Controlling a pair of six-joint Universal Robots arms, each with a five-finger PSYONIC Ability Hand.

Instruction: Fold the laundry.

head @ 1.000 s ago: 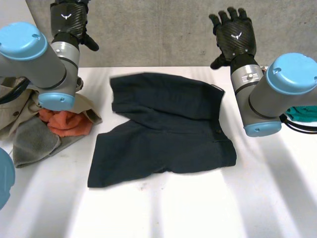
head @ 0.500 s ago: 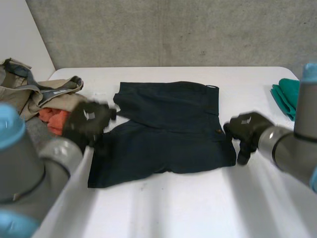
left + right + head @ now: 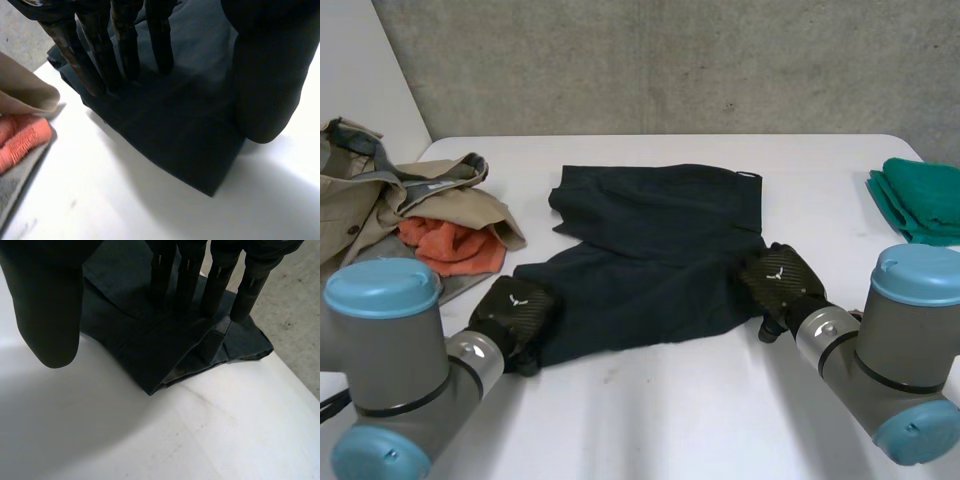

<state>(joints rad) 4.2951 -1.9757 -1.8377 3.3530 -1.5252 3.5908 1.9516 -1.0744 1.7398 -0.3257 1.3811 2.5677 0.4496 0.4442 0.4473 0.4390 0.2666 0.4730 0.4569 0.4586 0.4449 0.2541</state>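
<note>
Dark navy shorts (image 3: 650, 240) lie flat on the white table (image 3: 650, 420), waistband to the right and legs to the left. My left hand (image 3: 515, 312) rests on the near left corner, at a leg hem. In the left wrist view its straight fingers (image 3: 125, 45) press on the shorts (image 3: 175, 140) while the thumb (image 3: 265, 75) hangs beside the hem. My right hand (image 3: 778, 280) sits on the near right corner by the waistband. Its fingers (image 3: 190, 275) lie straight on the shorts (image 3: 150, 345), and the thumb (image 3: 45, 305) stands apart over the table.
A laundry pile lies at the table's left: a beige garment (image 3: 380, 195), an orange cloth (image 3: 450, 245) and a grey towel (image 3: 390, 260). A folded green cloth (image 3: 920, 200) sits at the far right edge. A concrete wall rises behind the table.
Both hands came down from raised positions at the far side to the shorts' near corners. The left hand now covers the near left hem, and the right hand the near right corner.
</note>
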